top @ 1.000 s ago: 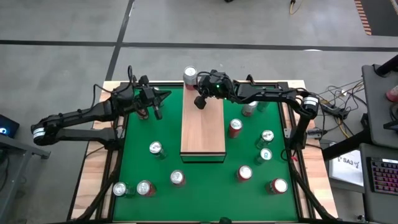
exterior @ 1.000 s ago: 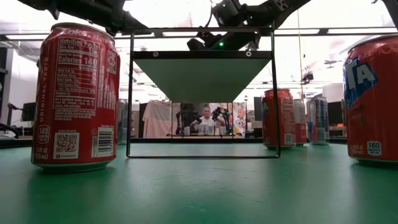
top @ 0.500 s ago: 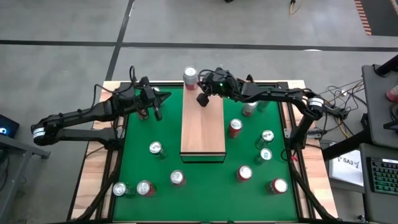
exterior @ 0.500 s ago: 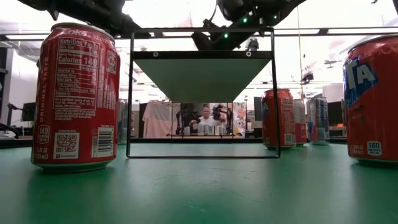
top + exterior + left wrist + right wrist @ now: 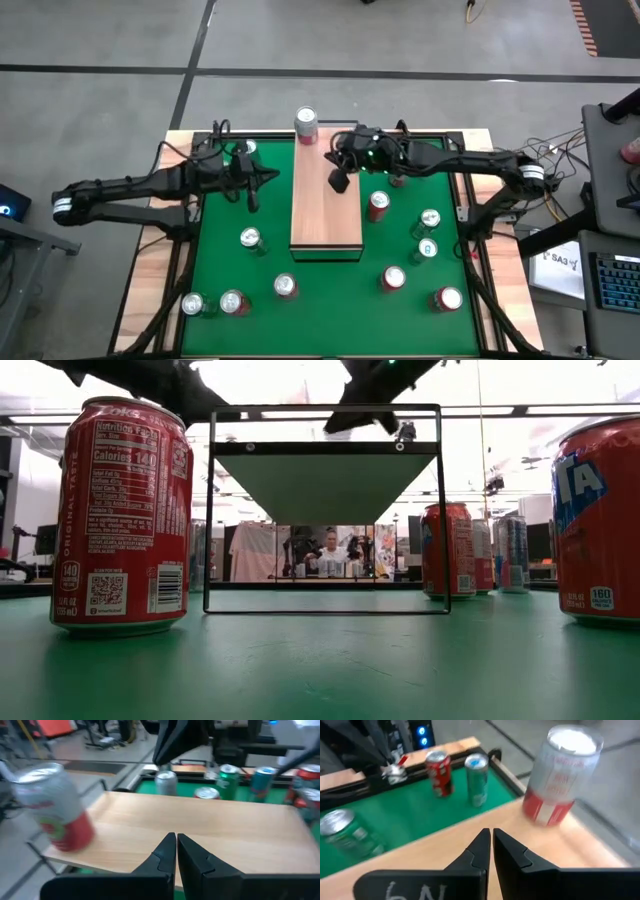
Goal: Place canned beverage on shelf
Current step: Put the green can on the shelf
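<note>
Since the earlier frame, the right gripper [image 5: 339, 182] has drawn back from the can [image 5: 306, 124] at the shelf's [image 5: 326, 215] far end. High view: one can on the shelf; at least eleven stand on the green surface [image 5: 330, 310]. Wrist views: left gripper [image 5: 176, 840] and right jaws closed, empty, the can ahead, untouched.

Matt grained wood shelf [image 5: 326, 215]; glossy metal can [image 5: 306, 124]
</note>
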Available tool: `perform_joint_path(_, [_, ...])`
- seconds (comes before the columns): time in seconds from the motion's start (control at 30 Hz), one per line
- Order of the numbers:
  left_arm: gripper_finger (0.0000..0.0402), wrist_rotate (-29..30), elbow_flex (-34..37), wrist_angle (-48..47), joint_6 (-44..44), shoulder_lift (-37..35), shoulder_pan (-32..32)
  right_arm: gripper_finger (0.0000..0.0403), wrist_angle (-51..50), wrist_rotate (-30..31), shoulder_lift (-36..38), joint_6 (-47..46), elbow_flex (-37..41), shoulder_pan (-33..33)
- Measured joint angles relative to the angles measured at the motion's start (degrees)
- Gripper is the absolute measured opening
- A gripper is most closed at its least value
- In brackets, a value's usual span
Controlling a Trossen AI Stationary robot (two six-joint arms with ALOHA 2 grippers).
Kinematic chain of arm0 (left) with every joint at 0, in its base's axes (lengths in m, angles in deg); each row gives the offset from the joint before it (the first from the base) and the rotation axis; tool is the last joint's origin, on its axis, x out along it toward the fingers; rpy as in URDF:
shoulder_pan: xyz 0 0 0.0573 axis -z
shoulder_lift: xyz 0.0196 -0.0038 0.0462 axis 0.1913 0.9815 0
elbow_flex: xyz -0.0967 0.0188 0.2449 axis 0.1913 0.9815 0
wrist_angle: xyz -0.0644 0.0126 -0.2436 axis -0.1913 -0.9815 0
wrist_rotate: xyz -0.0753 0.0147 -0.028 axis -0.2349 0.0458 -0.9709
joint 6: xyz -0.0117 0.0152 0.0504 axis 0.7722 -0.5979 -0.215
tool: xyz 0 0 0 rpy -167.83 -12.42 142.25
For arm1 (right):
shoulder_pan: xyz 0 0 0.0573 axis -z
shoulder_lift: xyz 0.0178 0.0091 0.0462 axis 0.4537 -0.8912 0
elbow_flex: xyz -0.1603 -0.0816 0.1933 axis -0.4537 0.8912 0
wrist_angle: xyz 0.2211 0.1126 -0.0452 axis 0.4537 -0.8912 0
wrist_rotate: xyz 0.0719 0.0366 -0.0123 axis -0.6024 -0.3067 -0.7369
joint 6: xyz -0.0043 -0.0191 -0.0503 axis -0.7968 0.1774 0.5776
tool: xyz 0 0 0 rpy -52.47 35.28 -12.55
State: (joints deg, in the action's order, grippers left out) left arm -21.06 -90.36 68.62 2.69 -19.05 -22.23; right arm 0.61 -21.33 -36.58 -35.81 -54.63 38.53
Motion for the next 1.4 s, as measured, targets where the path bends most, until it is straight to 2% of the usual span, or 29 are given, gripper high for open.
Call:
perform_joint_path(0.3, [0.0,0.02,0.0,-1.13,3.77,-0.4,7.6,0.0013,-12.51,-0.04,5.94,-11.1,0.0,-4.93])
perform_joint_path(0.43, [0.0,0.02,0.0,-1.15,5.21,-0.67,9.87,0.0013,-14.33,-4.37,6.46,-15.3,0.0,-7.27])
perform_joint_path(0.57, [0.0,0.04,0.0,-1.15,6.3,-0.78,11.27,0.0013,-17.08,-7.45,6.18,-19.96,0.0,-9.43])
perform_joint_path(0.83, [0.0,0.04,0.0,-1.13,6.88,-0.82,11.57,0.0013,-28.45,-7.59,6.5,-30.18,0.03,-11.65])
perform_joint_path(1.03, [0.0,0.06,0.0,-1.02,6.85,-0.82,11.57,0.0013,-41.72,-8.98,6.94,-39.37,0.02,-11.67])
perform_joint_path(1.3, [0.0,0.09,0.0,0.15,6.41,-0.82,11.54,0.0013,-67.35,-10.04,7.07,-48.17,0.02,-11.64])
perform_joint_path(1.4, [0.0,0.11,0.0,0.22,5.67,-0.82,11.54,0.0013,-72.13,-10.03,7.2,-50.47,0.02,-11.64])
